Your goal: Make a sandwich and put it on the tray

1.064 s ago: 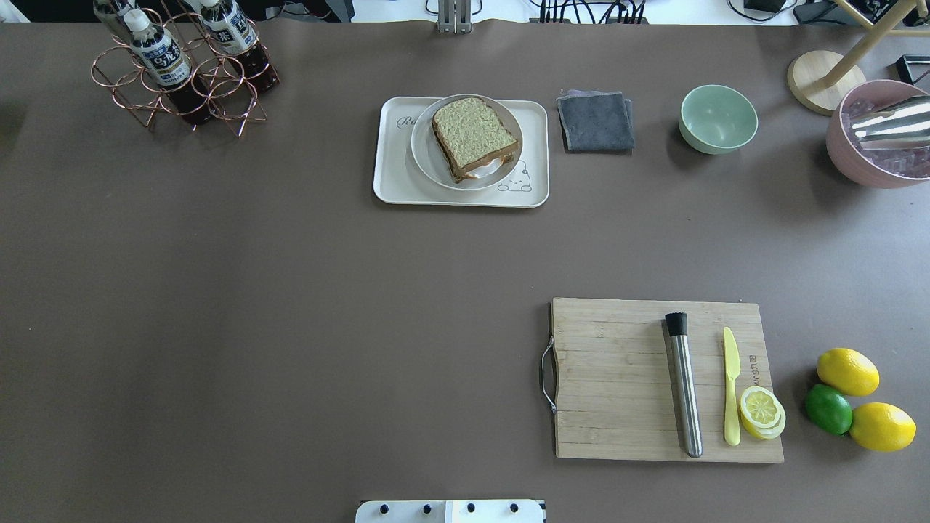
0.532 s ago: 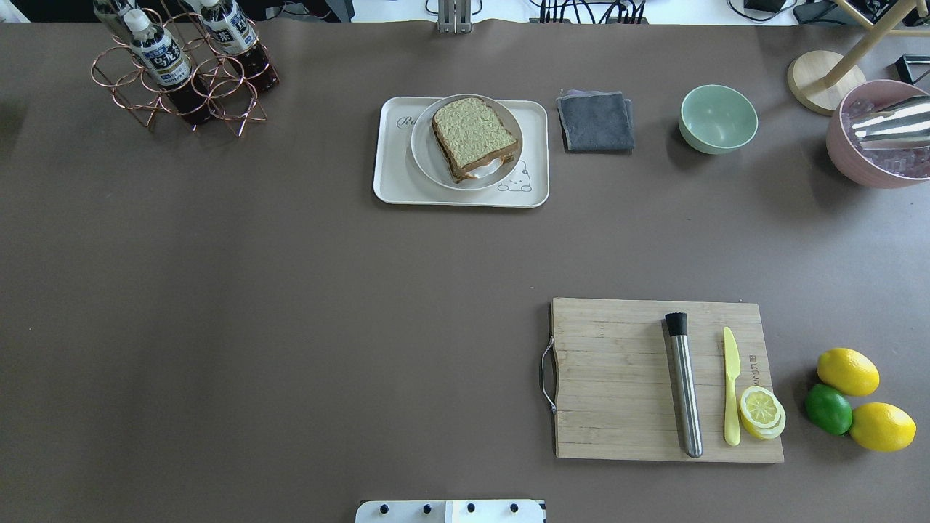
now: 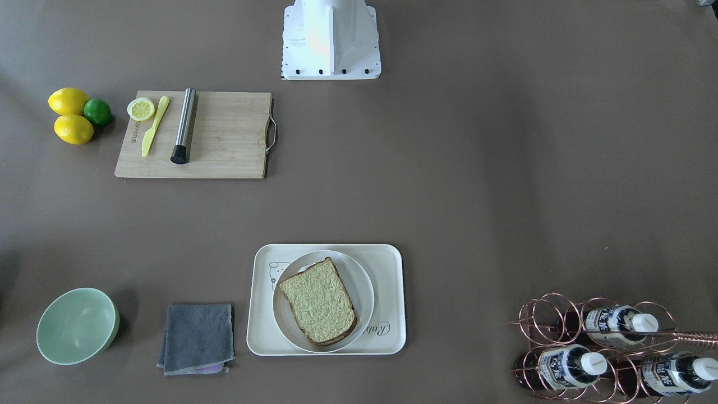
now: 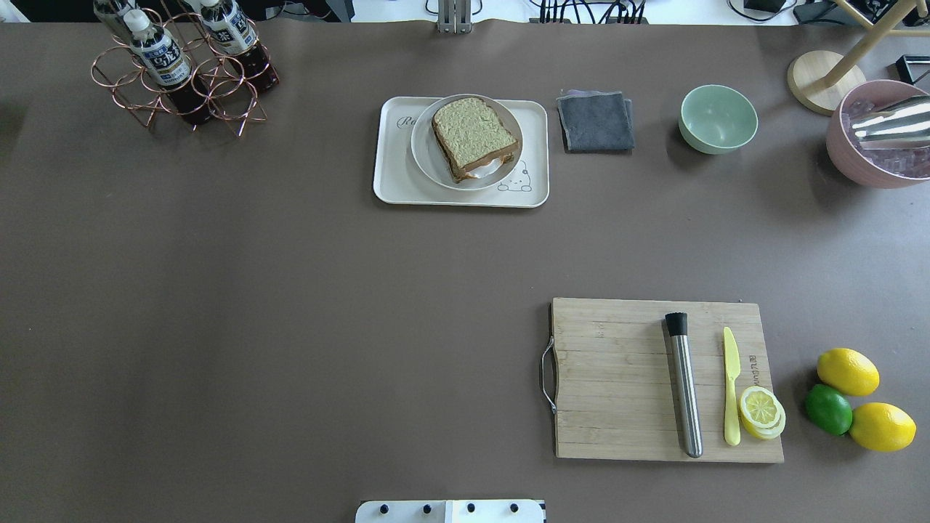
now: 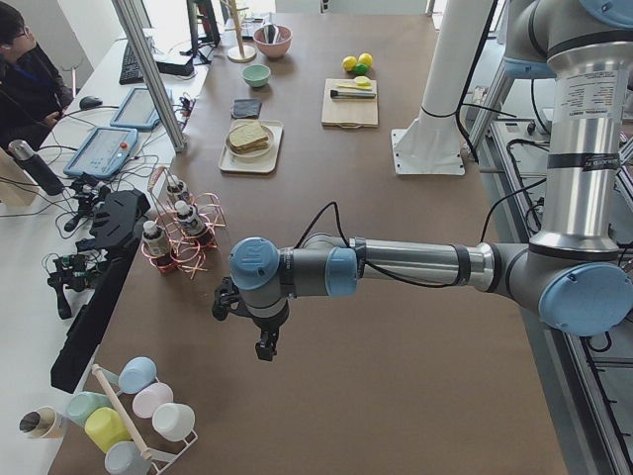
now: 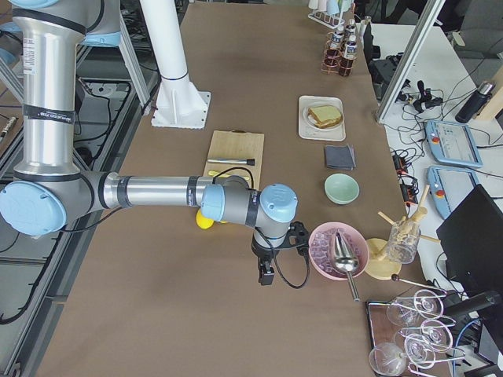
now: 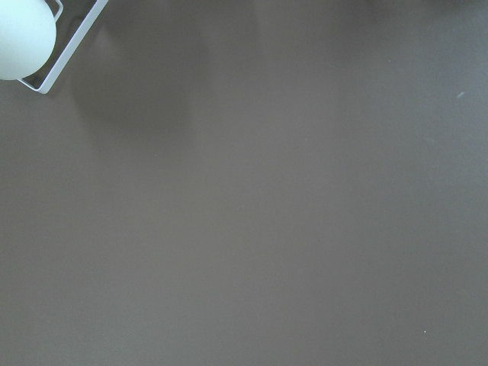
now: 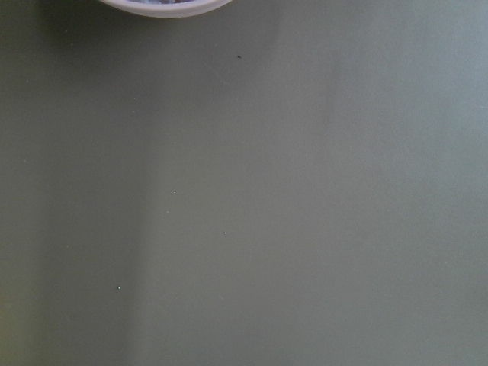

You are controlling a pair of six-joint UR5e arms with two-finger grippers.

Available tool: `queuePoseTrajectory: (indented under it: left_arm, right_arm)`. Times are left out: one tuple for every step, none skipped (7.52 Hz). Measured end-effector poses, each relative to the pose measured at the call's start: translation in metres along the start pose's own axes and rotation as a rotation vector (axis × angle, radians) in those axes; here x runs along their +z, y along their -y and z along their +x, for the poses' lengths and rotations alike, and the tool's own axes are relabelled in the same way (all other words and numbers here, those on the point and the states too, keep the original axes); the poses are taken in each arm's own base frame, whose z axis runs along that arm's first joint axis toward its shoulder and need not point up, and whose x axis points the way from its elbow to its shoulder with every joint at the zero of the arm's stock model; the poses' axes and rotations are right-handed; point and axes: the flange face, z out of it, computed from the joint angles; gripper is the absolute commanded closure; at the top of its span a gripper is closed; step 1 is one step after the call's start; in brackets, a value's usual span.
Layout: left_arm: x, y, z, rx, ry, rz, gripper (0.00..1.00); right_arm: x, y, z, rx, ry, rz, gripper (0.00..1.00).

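Sandwich of two square brown-crusted wholegrain bread slices (image 3: 318,301), seen in the front-facing view, lies on the round white plate (image 3: 364,279). This plate stands inside the flat cream-white rectangular tray (image 3: 391,262) on the brown counter (image 3: 449,168), so the task looks finished to me.

In the overhead view a little white filling shows between the slices at the edge nearer the robot. I judge the bread to be light, soft and easy to crush, and the top slice may slide. It is therefore better to take hold of the stiff plate rim, which is probably smooth and slippery.

In the exterior left view the left end effector (image 5: 265,348) hangs over bare counter, well apart from the tray. Whether it is wide or narrow I cannot tell.

In the exterior right view the right end effector (image 6: 266,276) hangs beside a round pink bowl (image 6: 364,251). Its opening I cannot tell either.

Both wrist views show mostly bare counter.
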Motion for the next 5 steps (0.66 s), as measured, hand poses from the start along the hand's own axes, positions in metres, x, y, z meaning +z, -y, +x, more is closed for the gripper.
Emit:
queuePoseTrajectory:
  left_arm:
    - [0.0000, 0.0000, 0.0000, 0.000, 0.000, 0.000, 0.02]
    - [0.0002, 0.0000, -0.0001, 0.000, -0.001, 0.000, 0.02]
    - [0.0005, -0.0001, -0.0001, -0.001, -0.004, 0.000, 0.02]
    - [0.0014, -0.0004, 0.0007, -0.003, -0.021, 0.001, 0.02]
    - [0.0031, -0.0021, 0.0008, -0.008, -0.038, 0.001, 0.02]
  right_arm:
    - [-0.0007, 0.0002, -0.0005, -0.001, 0.000, 0.001, 0.00]
    - [-0.0014, 0.0003, -0.0010, -0.002, -0.001, 0.003, 0.00]
    - [-0.0022, 0.0008, -0.0016, -0.003, -0.001, 0.004, 0.00]
    - [-0.0026, 0.0011, -0.0018, -0.004, -0.001, 0.005, 0.00]
    - [-0.0029, 0.0013, -0.0020, -0.004, -0.001, 0.006, 0.00]
